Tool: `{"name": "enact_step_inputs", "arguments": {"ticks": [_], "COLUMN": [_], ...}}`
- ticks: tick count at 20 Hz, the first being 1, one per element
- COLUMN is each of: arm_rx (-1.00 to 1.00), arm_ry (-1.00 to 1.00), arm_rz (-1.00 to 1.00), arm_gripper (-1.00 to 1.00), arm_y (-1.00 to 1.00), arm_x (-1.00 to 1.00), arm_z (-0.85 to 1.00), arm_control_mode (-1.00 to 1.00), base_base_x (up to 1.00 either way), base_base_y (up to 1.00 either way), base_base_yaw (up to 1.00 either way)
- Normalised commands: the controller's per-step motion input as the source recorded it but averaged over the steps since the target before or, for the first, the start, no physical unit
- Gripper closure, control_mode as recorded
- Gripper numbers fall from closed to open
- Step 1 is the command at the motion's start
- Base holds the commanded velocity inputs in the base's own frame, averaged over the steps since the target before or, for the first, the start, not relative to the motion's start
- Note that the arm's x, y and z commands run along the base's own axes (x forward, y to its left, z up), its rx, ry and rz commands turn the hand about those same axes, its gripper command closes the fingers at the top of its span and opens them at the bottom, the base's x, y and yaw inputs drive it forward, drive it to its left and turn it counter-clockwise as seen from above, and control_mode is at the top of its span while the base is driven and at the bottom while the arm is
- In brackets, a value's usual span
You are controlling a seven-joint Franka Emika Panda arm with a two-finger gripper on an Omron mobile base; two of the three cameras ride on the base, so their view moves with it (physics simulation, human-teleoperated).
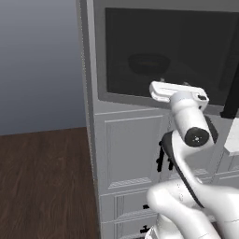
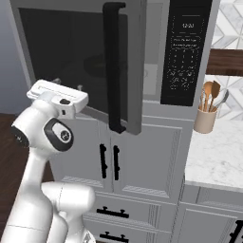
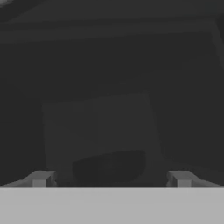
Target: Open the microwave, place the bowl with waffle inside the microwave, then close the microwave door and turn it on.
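Note:
The microwave [image 2: 152, 109] is set into the cabinet wall. The microwave door [image 1: 140, 37] [image 2: 61, 42] stands slightly ajar, its handle edge proud of the control strip [image 2: 185, 47]. Its long black bar handle [image 2: 114, 66] [image 1: 231, 93] runs down that edge. Through the dark glass I see the bowl [image 1: 147, 63] [image 2: 102, 64] [image 3: 109, 166] inside the cavity. The waffle is hidden behind the dark glass. My gripper [image 1: 173, 82] [image 2: 68, 83] [image 3: 111, 179] is open, empty, and points at the lower part of the glass, close to it.
Grey panelled cabinets with black handles [image 2: 109, 161] fill the wall below the microwave. To the right, a marble counter [image 2: 218, 161] carries a utensil pot [image 2: 206, 118] with wooden spoons. Dark wooden floor [image 1: 42, 177] lies to the left.

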Motion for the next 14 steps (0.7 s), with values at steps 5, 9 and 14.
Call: {"name": "enact_step_inputs", "arguments": {"ticks": [5,9,14], "arm_rx": [0.05,0.04,0.04], "arm_ry": [0.09,0.13,0.13], "arm_rz": [0.09,0.03,0.00], "arm_gripper": [-1.00,-1.00,-1.00], "arm_y": [-0.29,-0.27,-0.23], "arm_x": [0.58,0.44,0.36], "arm_z": [0.02,0.07,0.08], "arm_control_mode": [-1.00,-1.00,-1.00], "base_base_x": [0.00,0.00,0.00], "base_base_y": [0.00,0.00,0.00], "base_base_yaw": [0.00,0.00,0.00]}}
